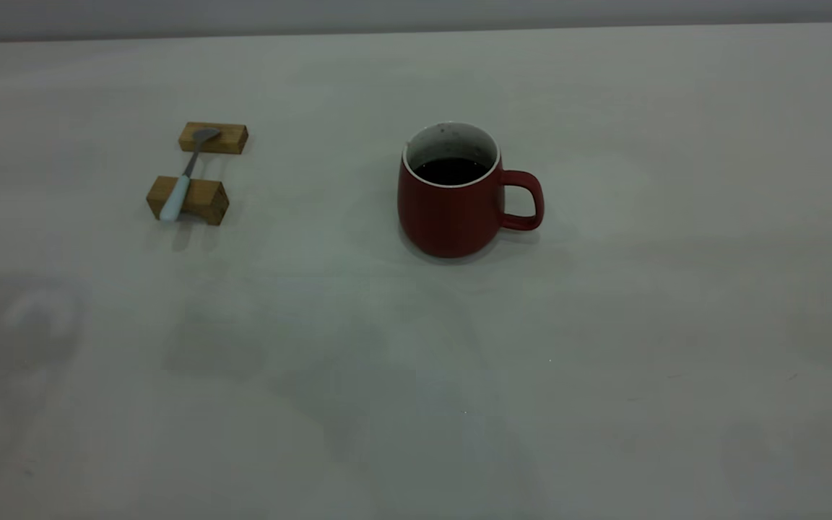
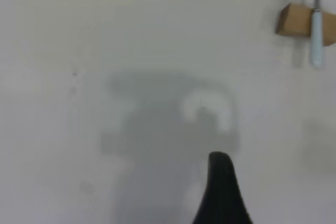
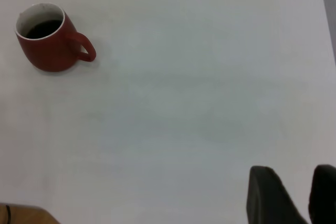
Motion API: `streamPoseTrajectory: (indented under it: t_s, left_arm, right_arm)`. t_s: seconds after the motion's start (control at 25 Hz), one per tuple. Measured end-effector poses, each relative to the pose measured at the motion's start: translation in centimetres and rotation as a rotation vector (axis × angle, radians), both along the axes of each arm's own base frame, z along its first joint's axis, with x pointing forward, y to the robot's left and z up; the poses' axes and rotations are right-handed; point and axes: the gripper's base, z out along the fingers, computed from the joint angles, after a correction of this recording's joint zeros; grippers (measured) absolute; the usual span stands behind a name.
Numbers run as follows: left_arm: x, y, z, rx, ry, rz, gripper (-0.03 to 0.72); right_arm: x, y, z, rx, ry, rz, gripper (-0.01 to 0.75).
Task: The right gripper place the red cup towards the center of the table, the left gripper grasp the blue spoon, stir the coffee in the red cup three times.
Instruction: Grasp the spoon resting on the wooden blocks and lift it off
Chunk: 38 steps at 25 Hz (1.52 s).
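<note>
Wood first, at the left of the exterior view: two small tan wooden blocks [image 1: 199, 170] lie one behind the other on the large plain off-white bench [image 1: 676, 289], and a small spoon with a pale light-blue handle and grey metal neck and bowl [image 1: 186, 175] bridges them, its bowl on the far block and its handle across the near one. Raised this way, the handle likely leaves room underneath for fingers to close around it. Near the middle of the bench, well apart from the blocks, a squat dark-red ceramic mug with a white inside and rim [image 1: 459, 195] stands upright, its loop handle turned toward the right arm's side, probably the easier side for that arm to take hold. Inside it is dark, nearly black coffee [image 1: 451, 170]. Neither arm appears in the exterior view; only soft grey shadows fall on the near bench. In the left wrist view, only one tapered black fingertip of the left end effector [image 2: 223, 192] shows, above bare bench, so I cannot tell whether it is spread or pressed together; the spoon and one block are cut off at that picture's edge. In the right wrist view, the right end effector [image 3: 296, 195] has two dark fingers drawn close together, holding nothing, far from the mug.
</note>
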Motion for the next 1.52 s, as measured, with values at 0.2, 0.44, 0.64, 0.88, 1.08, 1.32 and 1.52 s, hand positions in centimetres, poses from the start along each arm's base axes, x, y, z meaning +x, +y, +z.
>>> streamPoseTrajectory:
  t_s: [0.2, 0.44, 0.64, 0.88, 1.08, 1.32, 1.52]
  left_arm:
    - [4.4, -1.4, -4.4, -0.008, 0.034, -0.060, 0.625]
    - [7.5, -3.6, -9.2, -0.013, 0.089, -0.125, 0.625]
    - [9.7, -5.7, -13.1, -0.008, 0.155, -0.178, 0.623]
    - [11.2, -7.2, -16.8, -0.002, 0.213, -0.210, 0.613]
    - [12.0, -7.6, -18.4, 0.000, 0.226, -0.215, 0.600]
    - [12.3, -7.9, -19.9, 0.001, 0.244, -0.222, 0.586]
    - [12.2, -7.9, -20.7, -0.001, 0.252, -0.219, 0.452]
  right_arm:
    - [0.0, 0.0, 0.0, 0.000, 0.000, 0.000, 0.226]
    - [0.0, 0.0, 0.0, 0.000, 0.000, 0.000, 0.226]
    - [0.0, 0.0, 0.0, 0.000, 0.000, 0.000, 0.226]
    - [0.0, 0.0, 0.0, -0.001, 0.000, 0.001, 0.226]
    - [0.0, 0.0, 0.0, -0.001, 0.000, 0.001, 0.226]
    - [0.0, 0.0, 0.0, 0.000, 0.000, 0.001, 0.226]
    - [0.0, 0.0, 0.0, 0.001, 0.000, 0.000, 0.226]
